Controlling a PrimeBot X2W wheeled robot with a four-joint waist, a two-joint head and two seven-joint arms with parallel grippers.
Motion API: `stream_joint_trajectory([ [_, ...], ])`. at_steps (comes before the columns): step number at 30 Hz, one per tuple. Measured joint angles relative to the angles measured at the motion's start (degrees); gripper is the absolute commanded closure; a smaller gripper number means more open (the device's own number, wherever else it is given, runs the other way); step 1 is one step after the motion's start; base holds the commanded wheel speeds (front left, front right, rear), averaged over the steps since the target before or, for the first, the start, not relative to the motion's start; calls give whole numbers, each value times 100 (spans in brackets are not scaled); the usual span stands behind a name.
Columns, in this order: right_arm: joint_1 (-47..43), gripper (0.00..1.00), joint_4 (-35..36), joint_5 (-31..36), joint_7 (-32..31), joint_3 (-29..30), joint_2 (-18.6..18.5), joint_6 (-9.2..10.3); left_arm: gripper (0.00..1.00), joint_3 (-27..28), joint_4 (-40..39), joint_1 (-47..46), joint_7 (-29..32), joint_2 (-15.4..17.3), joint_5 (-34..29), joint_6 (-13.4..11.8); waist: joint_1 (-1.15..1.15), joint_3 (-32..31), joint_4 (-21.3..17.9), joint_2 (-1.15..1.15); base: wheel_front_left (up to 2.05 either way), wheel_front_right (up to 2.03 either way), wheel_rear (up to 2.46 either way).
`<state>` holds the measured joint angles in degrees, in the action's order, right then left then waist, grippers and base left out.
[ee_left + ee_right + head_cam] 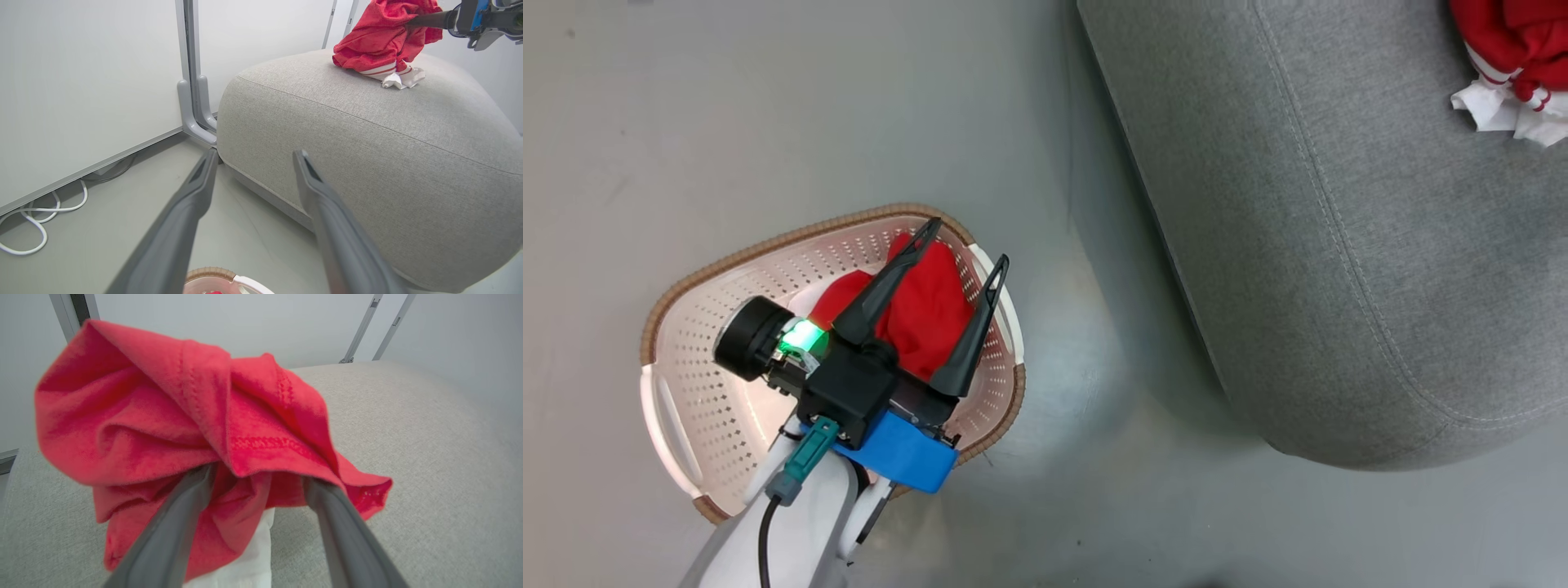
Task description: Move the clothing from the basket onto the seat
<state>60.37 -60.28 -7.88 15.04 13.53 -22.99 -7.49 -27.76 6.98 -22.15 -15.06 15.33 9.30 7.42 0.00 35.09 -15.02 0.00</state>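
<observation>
Two garments: one garment [927, 318] is lying in the basket [698, 384], lower left, under my spread left tool [969, 240]; the other garment [143, 416] is draping my spread right tool [258, 475] on the seat [408, 457].

My left gripper [967, 241] reaches forward — both long dark fingers spread wide. My right gripper [257, 475] has its fingers wide apart too.

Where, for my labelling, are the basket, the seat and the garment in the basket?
basket [711, 392], head view, perforated inner wall
seat [1339, 245], head view, bare top
red garment [927, 314], head view, middle fold
</observation>
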Motion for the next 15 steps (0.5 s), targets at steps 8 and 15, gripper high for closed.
stream_joint_trajectory([
  [8, -349, 0, -30, 49, 0, -157, -82, 0, 0, -45, 222, 8, -1, -216, 75, 0, 0, -469, 108, 0, 0, 0, 0],
  [15, -902, 0, 176, 15, 0, -468, 68, -1, 0, 182, 494, 311, 0, -443, 241, 0, -1, -1139, 200, 0, 0, 0, 0],
])
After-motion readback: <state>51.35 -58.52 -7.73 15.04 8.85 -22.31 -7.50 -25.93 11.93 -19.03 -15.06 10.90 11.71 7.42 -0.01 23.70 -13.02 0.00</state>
